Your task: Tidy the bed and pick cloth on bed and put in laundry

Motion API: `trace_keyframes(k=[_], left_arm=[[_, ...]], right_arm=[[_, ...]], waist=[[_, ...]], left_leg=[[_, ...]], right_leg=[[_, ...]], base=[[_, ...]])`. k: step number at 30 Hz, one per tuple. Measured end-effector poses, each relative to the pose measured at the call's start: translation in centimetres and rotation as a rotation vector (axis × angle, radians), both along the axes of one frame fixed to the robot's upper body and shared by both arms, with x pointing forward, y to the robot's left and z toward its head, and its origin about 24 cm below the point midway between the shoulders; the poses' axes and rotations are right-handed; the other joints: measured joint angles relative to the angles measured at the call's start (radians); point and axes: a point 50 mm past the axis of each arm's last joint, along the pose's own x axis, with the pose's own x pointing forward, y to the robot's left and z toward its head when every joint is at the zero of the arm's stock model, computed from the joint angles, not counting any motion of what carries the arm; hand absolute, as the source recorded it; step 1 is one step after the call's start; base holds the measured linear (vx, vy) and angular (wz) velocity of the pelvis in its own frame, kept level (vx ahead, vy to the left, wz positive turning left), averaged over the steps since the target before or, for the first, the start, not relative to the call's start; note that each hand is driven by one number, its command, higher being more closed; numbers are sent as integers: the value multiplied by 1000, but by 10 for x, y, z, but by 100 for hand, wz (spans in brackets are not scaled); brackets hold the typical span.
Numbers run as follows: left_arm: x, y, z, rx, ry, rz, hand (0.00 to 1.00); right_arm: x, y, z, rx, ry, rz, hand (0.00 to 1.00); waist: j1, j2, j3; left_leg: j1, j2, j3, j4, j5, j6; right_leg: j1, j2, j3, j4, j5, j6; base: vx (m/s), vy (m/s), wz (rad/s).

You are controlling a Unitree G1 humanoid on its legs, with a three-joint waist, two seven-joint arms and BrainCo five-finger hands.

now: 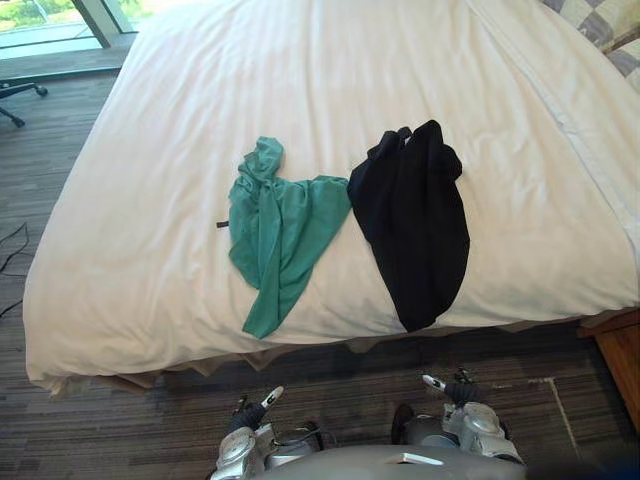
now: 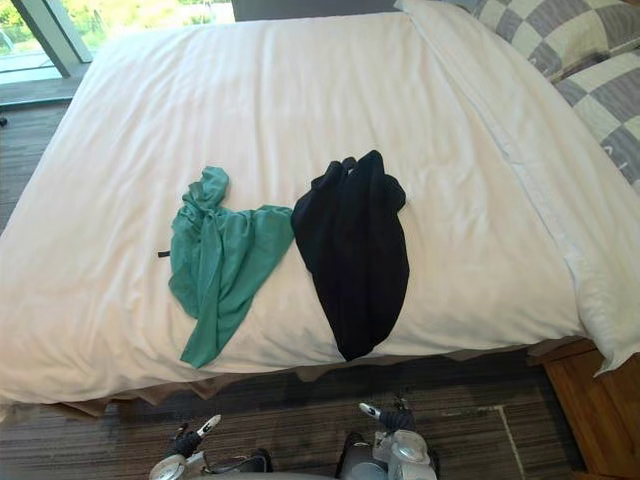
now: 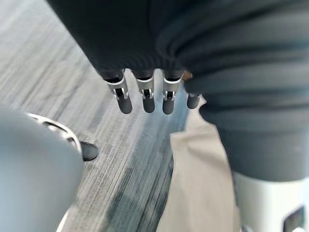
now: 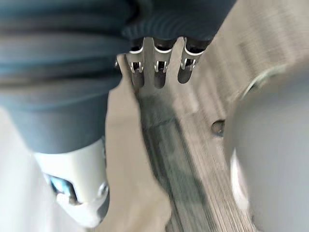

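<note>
A green cloth (image 1: 275, 225) lies crumpled on the white bed (image 1: 300, 70), left of centre near the bed's front edge. Right beside it, touching at one corner, lies a black cloth (image 1: 415, 215), its lower end reaching the edge. My left hand (image 1: 250, 412) hangs low over the floor in front of the bed, well below the green cloth. Below the black cloth my right hand (image 1: 455, 388) hangs the same way. In the wrist views the left hand's fingers (image 3: 146, 96) and the right hand's fingers (image 4: 159, 72) are straight and hold nothing.
Checkered pillows (image 2: 570, 45) lie at the bed's far right. A wooden bedside unit (image 1: 620, 355) stands at the bed's right front corner. A chair base (image 1: 15, 95) and a window (image 1: 50, 25) are at the far left. Dark striped floor (image 1: 150, 420) runs before the bed.
</note>
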Motion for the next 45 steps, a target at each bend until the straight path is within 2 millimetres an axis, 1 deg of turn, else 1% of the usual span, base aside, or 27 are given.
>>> trace_keyframes(k=[1,3,4,6,7,9,10,12,14,15,17,18,19,20,22,23,24,25,27,28,30,32,36,37,40,42,45], left_arm=[[-7,5,0,2,8,49,0],[-36,32,2,30,29,230,0],[-41,40,4,46,27,266,0],[-49,82,21,155,-18,375,0],[-50,95,27,189,-34,396,0],[-44,142,55,331,-114,447,0],[-43,154,64,369,-137,462,0],[-39,196,101,515,-221,509,0],[-30,220,130,628,-280,509,0],[-27,226,139,662,-297,506,0],[-8,249,182,808,-407,495,0],[-1,253,194,839,-447,493,0],[16,262,226,921,-552,482,0],[23,265,238,955,-589,463,0],[52,265,286,1090,-718,351,0],[60,262,294,1109,-748,320,0],[79,251,305,1133,-820,247,0],[90,241,308,1131,-860,205,0],[121,190,301,1163,-950,35,0],[125,178,298,1164,-960,-7,0],[143,145,283,1168,-943,-175,0],[155,129,276,1177,-914,-291,0],[180,106,284,1202,-938,-406,0],[188,101,292,1209,-965,-413,0],[202,94,311,1261,-996,-415,0],[206,92,316,1281,-988,-420,0],[207,93,321,1334,-955,-443,0]], right_arm=[[-7,-4,-1,1,8,-37,0],[-29,-23,3,-26,3,-165,0],[-32,-29,5,-39,-14,-201,0],[-37,-58,26,-134,-117,-302,0],[-35,-65,34,-168,-153,-319,0],[-24,-94,69,-315,-299,-348,0],[-20,-101,78,-350,-339,-356,0],[-8,-123,115,-490,-484,-376,0],[-2,-136,139,-579,-568,-388,0],[0,-140,144,-602,-590,-392,0],[12,-148,163,-680,-644,-365,0],[17,-148,167,-687,-661,-356,0],[29,-146,175,-689,-713,-335,0],[34,-143,179,-690,-732,-317,0],[54,-132,196,-737,-804,-172,0],[59,-129,201,-748,-825,-142,0],[69,-119,209,-766,-871,-76,0],[72,-115,212,-770,-888,-44,0],[89,-87,222,-824,-926,152,0],[93,-81,223,-830,-934,195,0],[107,-60,227,-853,-955,355,0],[122,-45,236,-877,-996,472,0],[140,-31,254,-932,-1058,610,0],[147,-24,262,-936,-1102,625,0],[162,-8,283,-961,-1193,656,0],[166,-4,288,-975,-1215,666,0],[166,-5,289,-978,-1215,663,0]], waist=[[1,-2,-1],[1,-3,-25],[0,-3,-34],[1,-5,-49],[0,1,-54],[1,5,-73],[2,4,-75],[1,3,-96],[3,4,-102],[3,4,-105],[4,8,-125],[4,9,-126],[3,9,-126],[3,10,-126],[3,12,-130],[3,10,-133],[1,19,-137],[1,23,-138],[6,44,-135],[5,46,-134],[3,42,-125],[-5,28,-100],[-5,16,-38],[-4,11,-3],[-3,7,51],[-1,9,79],[-2,11,82]], left_leg=[[10,-1,3,-3,0,0],[29,-3,10,-19,0,-1],[32,-3,13,-25,0,-1],[32,-3,33,-30,-1,-2],[28,-2,39,-34,-4,-5],[16,5,73,-45,-20,-16],[16,6,77,-45,-22,-15],[18,8,81,-42,-24,-17],[18,6,80,-42,-23,-17],[17,5,79,-42,-23,-17],[-2,0,68,-36,-13,-5],[-6,-2,64,-33,-11,-1],[-12,-5,51,-23,-9,0],[-12,-7,49,-22,-9,1],[-15,-9,28,-19,-8,2],[-15,-10,25,-19,-8,2],[-16,-12,22,-19,-7,3],[-16,-14,20,-20,-6,4],[-19,-19,8,-26,-4,8],[-18,-19,5,-26,-4,8],[-17,-13,0,-27,-4,8],[-14,-8,0,-26,-2,12],[-59,-20,-4,-8,7,25],[-94,-21,-5,20,7,28],[-192,-21,-9,86,0,39],[-207,-18,-11,99,-1,41],[-265,-14,-9,116,-2,43]], right_leg=[[9,0,2,-3,1,1],[30,0,4,-13,5,7],[29,0,4,-14,5,8],[26,1,7,-14,6,8],[19,3,8,-17,6,8],[-6,13,21,-19,8,-1],[-6,14,23,-20,9,-1],[-8,18,36,-19,15,-12],[-13,19,45,-15,16,-13],[-16,19,47,-12,16,-14],[-36,17,53,-4,17,-13],[-38,16,53,0,17,-13],[-41,14,53,5,17,-13],[-41,15,53,5,17,-13],[-40,19,59,4,17,-13],[-40,19,59,3,17,-13],[-41,19,59,-3,17,-13],[-40,17,59,-4,18,-13],[-37,14,59,-12,23,-7],[-38,15,60,-15,26,-5],[-32,20,60,-31,40,-7],[-24,27,68,-52,57,-8],[-72,16,73,-30,69,-7],[-103,7,75,-11,73,-10],[-185,-4,76,23,85,-14],[-194,-3,76,24,90,-19],[-244,-2,77,23,101,-26]], base=[[-24,48,-8],[-43,34,-3],[-40,30,0],[-93,26,-3],[-162,18,-2],[-143,13,-16],[-118,-4,-24],[-72,-13,-12],[-17,-5,-6],[6,1,-7],[50,1,0],[68,-3,9],[48,-1,7],[48,0,5],[41,-12,4],[41,-13,7],[29,3,5],[23,10,5],[0,0,0],[0,0,0],[4,2,-4],[-38,1,-11],[-115,6,-1],[-134,1,4],[-163,-17,5],[-102,-16,2],[-72,-12,-1]])
